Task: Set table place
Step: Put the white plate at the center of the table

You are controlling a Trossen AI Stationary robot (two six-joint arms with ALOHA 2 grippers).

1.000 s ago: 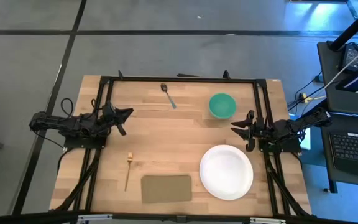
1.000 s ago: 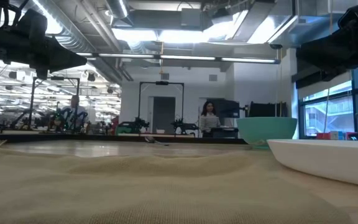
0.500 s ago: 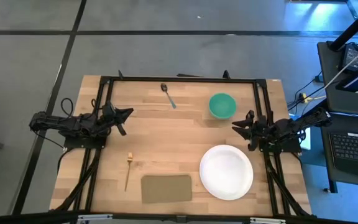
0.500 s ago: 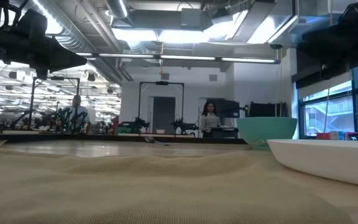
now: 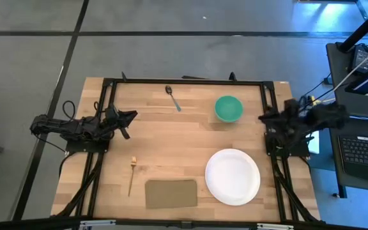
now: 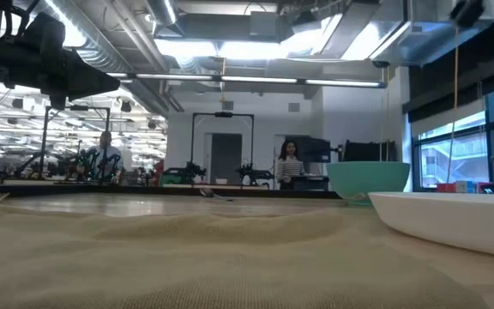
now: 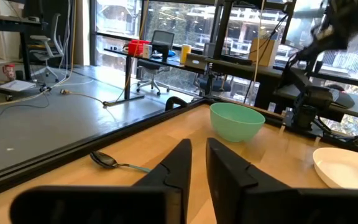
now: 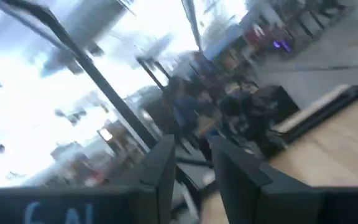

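The white plate (image 5: 232,176) lies on the table at the near right, and the teal-green bowl (image 5: 228,108) stands farther back. The dark spoon (image 5: 173,98) lies near the far edge. The pale fork (image 5: 131,176) lies at the near left. My left gripper (image 5: 130,117) hovers at the table's left side, shut and empty, pointing right; its wrist view shows the bowl (image 7: 237,121) and spoon (image 7: 114,162) ahead. My right gripper (image 5: 264,119) is raised at the right edge, beside the bowl, slightly open and empty (image 8: 194,149).
A tan rectangular mat (image 5: 171,193) lies at the near edge between fork and plate and fills the low view's foreground (image 6: 187,257). A black metal frame (image 5: 184,82) edges the table. People show in the room behind the table. A desk with a keyboard (image 5: 363,150) stands to the right.
My right gripper has risen and drawn back toward the table's right edge, away from the plate, and has tipped upward. Its dark shape has left the low view's upper right corner. The plate, bowl, spoon and fork lie as before.
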